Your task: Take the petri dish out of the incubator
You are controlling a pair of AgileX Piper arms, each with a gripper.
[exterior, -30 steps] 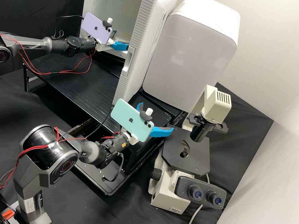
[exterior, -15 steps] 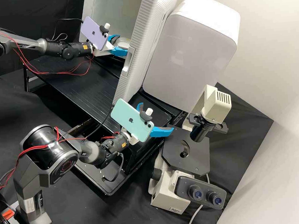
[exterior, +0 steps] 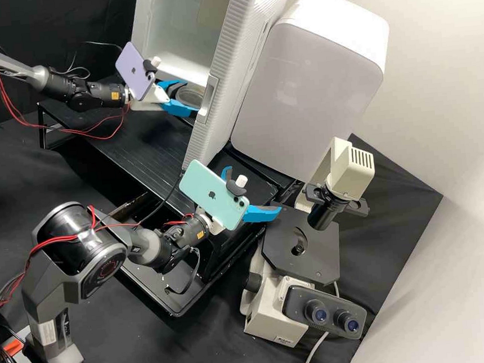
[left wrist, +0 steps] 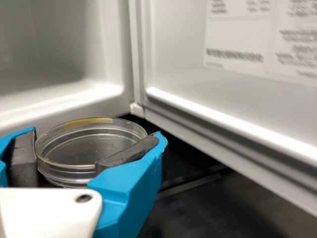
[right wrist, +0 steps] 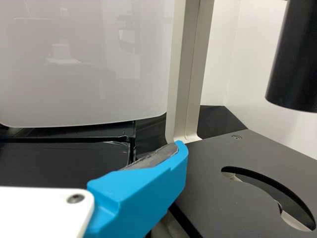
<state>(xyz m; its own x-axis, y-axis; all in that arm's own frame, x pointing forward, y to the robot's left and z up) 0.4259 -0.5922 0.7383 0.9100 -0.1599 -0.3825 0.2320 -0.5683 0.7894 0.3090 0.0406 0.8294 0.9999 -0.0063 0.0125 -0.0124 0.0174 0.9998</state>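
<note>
A clear round petri dish (left wrist: 84, 136) with a lid is held between the blue fingers of my left gripper (left wrist: 91, 148), which is shut on it. In the high view this gripper (exterior: 177, 98) and the dish (exterior: 190, 93) hang just outside the lower front edge of the white incubator (exterior: 175, 26), above the black shelf (exterior: 137, 145). The incubator's ribbed door (exterior: 234, 58) stands open beside them. My right gripper (exterior: 261, 212) is open and holds nothing; it is low by the microscope stage (exterior: 301, 249), with one finger (right wrist: 148, 173) showing in the right wrist view.
A large white box (exterior: 311, 73) stands right of the open door. The microscope (exterior: 298, 306), with its black stage (right wrist: 247, 163) and dark lens tube (right wrist: 294, 54), is close to the right gripper. Red cables trail along both arms.
My left gripper has drawn back and down out of the incubator's opening with the petri dish in it. The right arm has kept still.
</note>
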